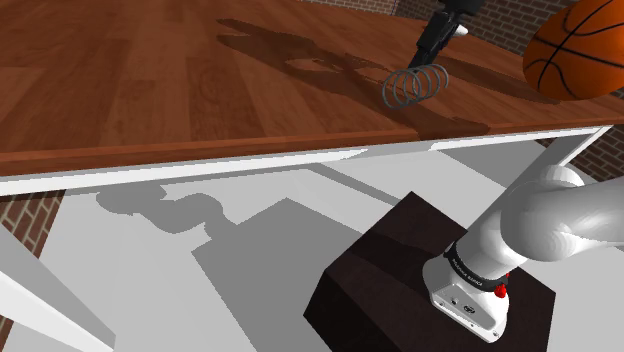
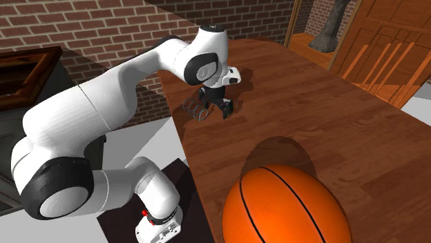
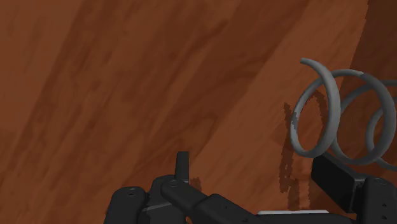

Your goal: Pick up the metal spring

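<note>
A grey coiled metal spring (image 1: 415, 85) lies on the brown wooden table (image 1: 200, 80), near its edge. My black gripper (image 1: 420, 62) reaches down right over it. In the wrist view the fingers stand wide apart with bare wood between them, so the gripper (image 3: 254, 164) is open. There the spring (image 3: 337, 121) sits beside one finger (image 3: 337, 181), outside the gap, and is not clasped. The other finger (image 3: 182, 164) is far from it. The second exterior view has the gripper (image 2: 215, 107) low over the table, the spring (image 2: 199, 110) at its side.
A large orange basketball (image 1: 580, 50) rests on the table close to the spring, towards the shoulder view's right (image 2: 286, 207). The table's white-trimmed edge (image 1: 300, 160) runs just below the spring. My dark stand (image 1: 400, 280) sits beneath. A brick wall (image 2: 103, 27) lies behind.
</note>
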Available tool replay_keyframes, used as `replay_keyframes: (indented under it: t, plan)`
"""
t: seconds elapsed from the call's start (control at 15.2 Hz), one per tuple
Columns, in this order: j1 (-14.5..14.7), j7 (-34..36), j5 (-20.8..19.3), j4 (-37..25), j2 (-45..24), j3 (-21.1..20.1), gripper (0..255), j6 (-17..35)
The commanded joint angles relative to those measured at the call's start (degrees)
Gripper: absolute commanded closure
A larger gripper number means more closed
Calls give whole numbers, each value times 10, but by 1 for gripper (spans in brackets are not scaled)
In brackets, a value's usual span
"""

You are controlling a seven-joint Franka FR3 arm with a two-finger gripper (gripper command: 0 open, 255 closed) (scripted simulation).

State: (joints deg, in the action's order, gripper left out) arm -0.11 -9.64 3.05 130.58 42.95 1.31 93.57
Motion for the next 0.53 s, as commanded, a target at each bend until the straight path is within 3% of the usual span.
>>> replay_keyframes:
  t: [0.0, 0.46]
  plan:
    - [0, 0, 0, 0, 0, 0, 0, 0]
    - [45, 29, -11, -97, -51, -100, 0, -85]
